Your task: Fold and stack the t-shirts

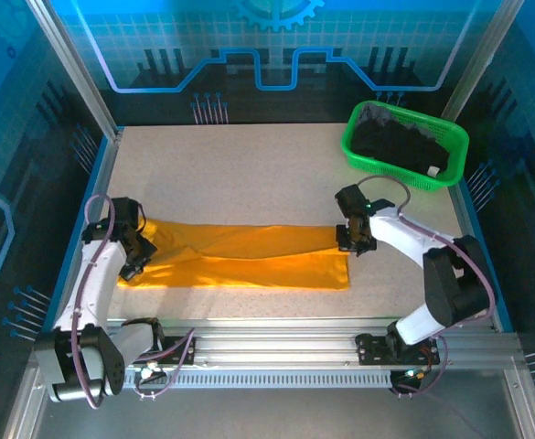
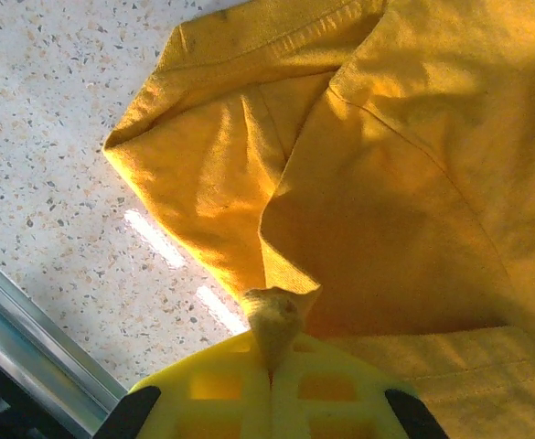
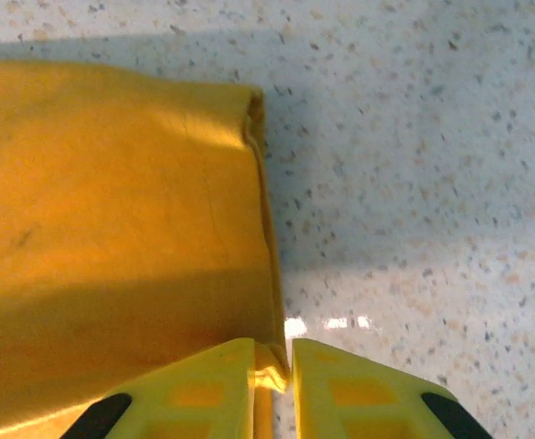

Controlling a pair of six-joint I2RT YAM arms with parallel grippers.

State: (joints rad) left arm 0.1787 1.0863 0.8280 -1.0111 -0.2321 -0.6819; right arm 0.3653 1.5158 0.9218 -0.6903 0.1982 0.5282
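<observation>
Handling the orange shirt [image 1: 249,258] at both ends: on the left with the left gripper [image 1: 136,251], yellow fingers [image 2: 214,389] pressed together on a small nub of cloth beside the folded sleeve; on the right with the right gripper [image 1: 355,240], fingers [image 3: 203,389] opening at the edge of the hem, a sliver of fabric still between them. Lying flat as a long narrow band, stretched left to right across the near half of the table [image 1: 249,165], long axis running straight from one gripper to the other, each arm nearest its own end. Judging from that, calls for a fold across the long axis, carrying one end over toward the other, or lifting both ends together; hard to say which. Resting on a speckled, smooth-looking top, likely to let cloth slide without snagging. Plenty of bare surface behind the band for laying down a fold; much less toward the near rail. Well apart, at the far right corner, a green basket [image 1: 386,166] holding black shirts [image 1: 400,142], not yet folded, out of the way of either arm.
</observation>
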